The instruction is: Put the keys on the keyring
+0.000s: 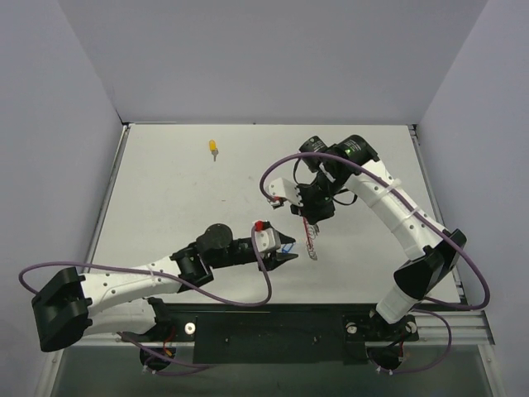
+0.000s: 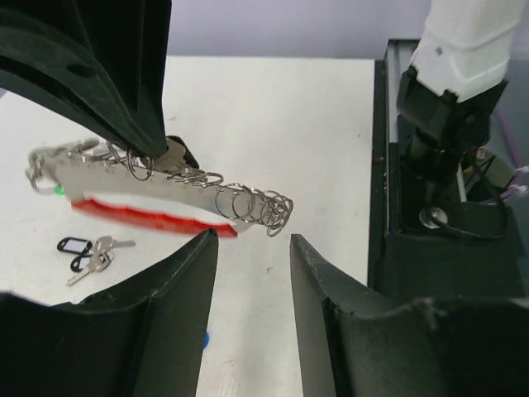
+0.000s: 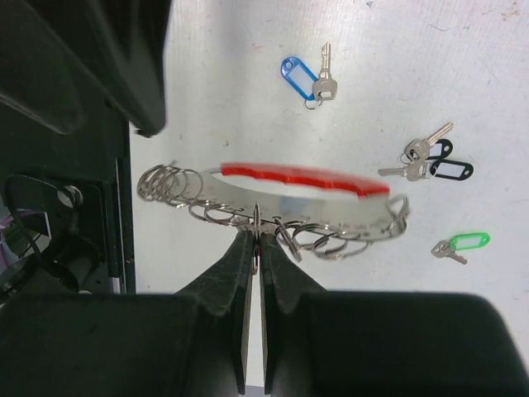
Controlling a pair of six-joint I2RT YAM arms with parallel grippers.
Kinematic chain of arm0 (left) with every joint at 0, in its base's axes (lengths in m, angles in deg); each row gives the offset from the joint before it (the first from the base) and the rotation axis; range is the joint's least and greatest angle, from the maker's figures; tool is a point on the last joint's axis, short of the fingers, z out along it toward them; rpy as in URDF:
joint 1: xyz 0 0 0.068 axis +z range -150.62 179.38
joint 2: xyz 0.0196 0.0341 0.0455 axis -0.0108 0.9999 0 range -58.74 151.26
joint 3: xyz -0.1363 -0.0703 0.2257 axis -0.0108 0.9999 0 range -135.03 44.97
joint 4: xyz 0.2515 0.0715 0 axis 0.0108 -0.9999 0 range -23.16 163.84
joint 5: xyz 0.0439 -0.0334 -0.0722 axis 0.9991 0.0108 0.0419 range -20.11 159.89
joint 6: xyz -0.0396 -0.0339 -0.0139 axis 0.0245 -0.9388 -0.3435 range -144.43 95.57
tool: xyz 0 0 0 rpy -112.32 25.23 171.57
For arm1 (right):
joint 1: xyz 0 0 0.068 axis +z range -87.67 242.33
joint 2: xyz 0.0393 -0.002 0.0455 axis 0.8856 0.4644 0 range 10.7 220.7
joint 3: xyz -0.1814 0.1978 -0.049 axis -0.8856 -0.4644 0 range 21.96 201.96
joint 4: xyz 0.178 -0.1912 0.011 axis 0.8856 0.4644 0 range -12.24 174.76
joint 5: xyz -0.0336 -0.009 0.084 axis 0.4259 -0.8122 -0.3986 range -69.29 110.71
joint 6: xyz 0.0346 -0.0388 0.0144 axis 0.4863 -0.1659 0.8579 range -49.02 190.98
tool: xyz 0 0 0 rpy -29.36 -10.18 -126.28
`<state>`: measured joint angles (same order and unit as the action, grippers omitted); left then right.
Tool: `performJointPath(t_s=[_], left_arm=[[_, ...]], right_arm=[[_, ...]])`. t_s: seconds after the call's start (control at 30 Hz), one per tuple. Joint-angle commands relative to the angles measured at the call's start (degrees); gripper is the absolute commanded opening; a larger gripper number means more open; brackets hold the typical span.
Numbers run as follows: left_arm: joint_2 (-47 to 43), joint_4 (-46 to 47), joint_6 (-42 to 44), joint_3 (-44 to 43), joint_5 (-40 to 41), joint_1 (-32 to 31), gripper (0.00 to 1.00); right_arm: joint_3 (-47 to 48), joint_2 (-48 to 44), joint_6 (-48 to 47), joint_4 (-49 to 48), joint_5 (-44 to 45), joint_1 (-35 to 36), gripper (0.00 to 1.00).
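The left gripper fills the bottom of its own wrist view, its two dark fingers standing apart with nothing between them. Just beyond that gap hangs the keyring, red strip along one side. Its long axis runs crosswise to the left gripper's reach. The end crowded with small rings sits right above the gap, and the other end stretches off to that view's left.

The right gripper is pinched tight on the keyring near its middle and seems to hold it clear of the table.

The keys all lie loose on the table. The blue-tagged key is alone on the side toward the left gripper. The black-tagged keys and the green-tagged key lie off the keyring's far end. The yellow-tagged key rests well apart, toward the back of the table.

With the empty left gripper about to take over as the holder, fetching a key most likely falls to the right gripper. The blue-tagged key looks nearest to the left gripper, low and close to its fingers. The black pair lies further out, to the left in that wrist view.
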<state>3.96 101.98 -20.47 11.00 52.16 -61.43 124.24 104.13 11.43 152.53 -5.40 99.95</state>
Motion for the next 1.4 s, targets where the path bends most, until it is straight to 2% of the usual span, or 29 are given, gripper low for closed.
performJointPath(t_s=[0.0,0.3,0.5,0.77,1.17,1.37], left_arm=[[3.3,2.4,4.5,-3.3,7.5,-1.6,0.5],[6.7,14.4,6.7,-0.7,17.2,-2.4,0.47],[8.3,24.4,8.3,2.7,17.3,-2.6,0.47],[11.4,29.0,7.2,2.5,17.2,-2.6,0.36],[12.3,28.4,6.2,1.6,15.5,-2.5,0.3],[12.4,27.3,5.9,1.5,14.7,-2.5,0.29]], right_arm=[[1.6,0.4,1.1,15.2,1.6,1.7,0.0],[0.2,0.4,0.4,15.2,-1.4,1.8,0.0],[-0.2,0.7,0.0,15.2,-3.2,1.8,0.0],[-0.6,0.5,-0.4,15.2,-5.1,1.7,0.0],[-0.7,0.3,-0.6,15.2,-6.1,1.7,0.0],[-0.7,0.2,-0.7,15.2,-6.3,1.7,0.0]])
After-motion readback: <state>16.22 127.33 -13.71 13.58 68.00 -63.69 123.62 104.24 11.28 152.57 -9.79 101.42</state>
